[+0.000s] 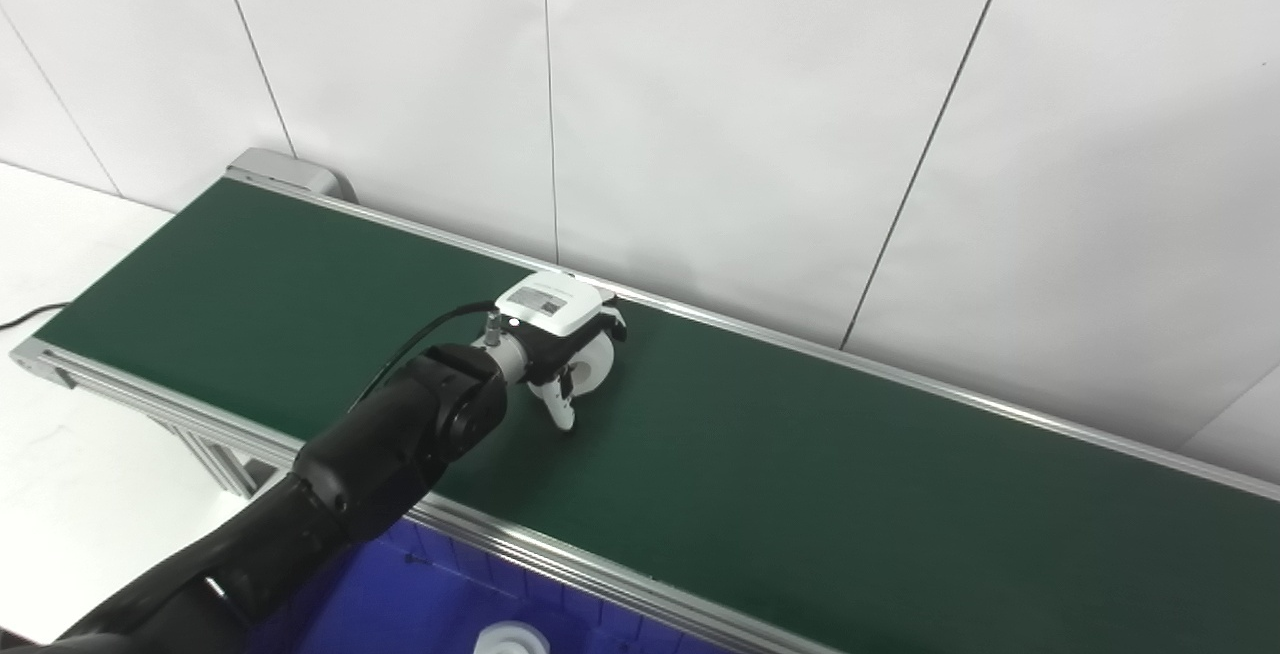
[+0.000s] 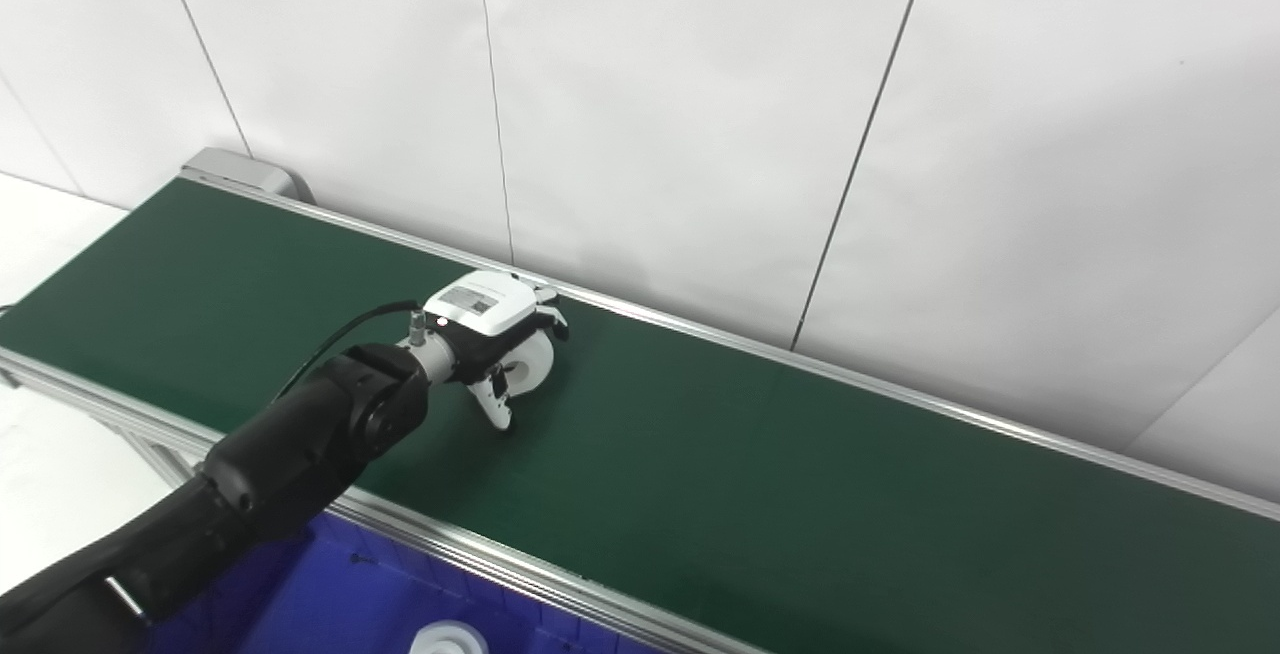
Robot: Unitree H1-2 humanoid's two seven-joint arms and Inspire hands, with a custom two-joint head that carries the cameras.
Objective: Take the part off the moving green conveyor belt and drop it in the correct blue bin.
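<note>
Left eye view: one left hand (image 1: 562, 346) reaches over the green conveyor belt (image 1: 800, 454), its fingers (image 1: 558, 404) grasping one white ring-shaped part (image 1: 597, 362) that sits on the belt. At six o'clock, one blue bin (image 1: 400, 594) holds one white piece (image 1: 512, 640).

Right eye view: the same single hand wraps the part (image 2: 532, 362) near the belt's middle; the bin (image 2: 330, 604) lies at seven o'clock.

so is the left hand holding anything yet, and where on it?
The left hand is wrapped around a white roll-shaped part on the belt, fingers over its top and thumb on the near side. Whether it is gripped firmly or lifted cannot be told.
</note>
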